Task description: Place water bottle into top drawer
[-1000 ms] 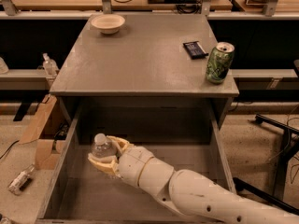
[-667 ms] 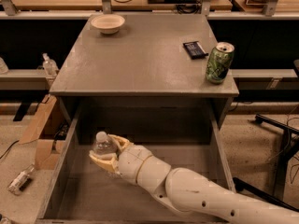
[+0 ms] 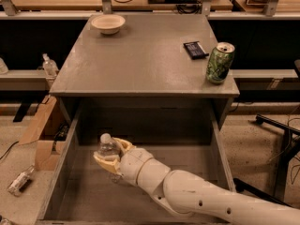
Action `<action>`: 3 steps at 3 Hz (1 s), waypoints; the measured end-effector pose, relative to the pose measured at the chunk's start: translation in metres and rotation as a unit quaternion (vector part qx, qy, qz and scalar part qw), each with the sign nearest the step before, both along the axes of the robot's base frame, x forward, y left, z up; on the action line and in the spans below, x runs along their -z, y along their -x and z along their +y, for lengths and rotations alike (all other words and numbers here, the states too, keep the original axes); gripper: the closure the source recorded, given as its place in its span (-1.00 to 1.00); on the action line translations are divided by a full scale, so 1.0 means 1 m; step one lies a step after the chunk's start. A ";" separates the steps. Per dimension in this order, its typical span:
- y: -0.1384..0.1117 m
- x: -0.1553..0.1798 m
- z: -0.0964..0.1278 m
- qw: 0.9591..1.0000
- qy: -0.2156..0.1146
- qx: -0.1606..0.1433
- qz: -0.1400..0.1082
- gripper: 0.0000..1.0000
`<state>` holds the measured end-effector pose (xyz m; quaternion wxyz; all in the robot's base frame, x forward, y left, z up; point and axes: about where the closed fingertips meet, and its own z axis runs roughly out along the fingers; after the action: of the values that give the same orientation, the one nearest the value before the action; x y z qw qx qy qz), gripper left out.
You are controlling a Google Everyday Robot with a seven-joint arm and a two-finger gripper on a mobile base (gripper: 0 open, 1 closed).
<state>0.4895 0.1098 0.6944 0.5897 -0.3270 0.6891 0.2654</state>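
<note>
The water bottle [image 3: 107, 146] stands upright inside the open top drawer [image 3: 65, 172], at its left middle; its white cap and clear ribbed shoulders show, and the lower part is hidden by the gripper. My gripper [image 3: 110, 156] reaches in from the lower right, its cream fingers [image 3: 104, 162] wrapped around the bottle's body. The white arm runs back to the lower right corner of the camera view. The drawer is pulled fully out below the grey cabinet top.
On the cabinet top [image 3: 140, 55] stand a green drink can [image 3: 219, 63] at the right edge, a dark flat packet [image 3: 195, 49] beside it and a white bowl [image 3: 108, 23] at the back left. A small pump bottle [image 3: 48, 65] and a cardboard box [image 3: 40, 132] are at the left.
The gripper with the bottle has shifted very slightly to the right and down inside the drawer; otherwise nothing has moved.
</note>
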 end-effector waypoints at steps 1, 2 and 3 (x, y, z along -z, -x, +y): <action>0.000 -0.003 0.000 1.000 0.000 0.000 0.000 -0.16; 0.000 -0.003 0.000 1.000 0.000 0.000 0.000 -0.62; 0.000 -0.004 0.001 1.000 0.000 -0.001 0.000 -1.00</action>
<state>0.4892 0.1109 0.6982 0.5896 -0.3276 0.6886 0.2660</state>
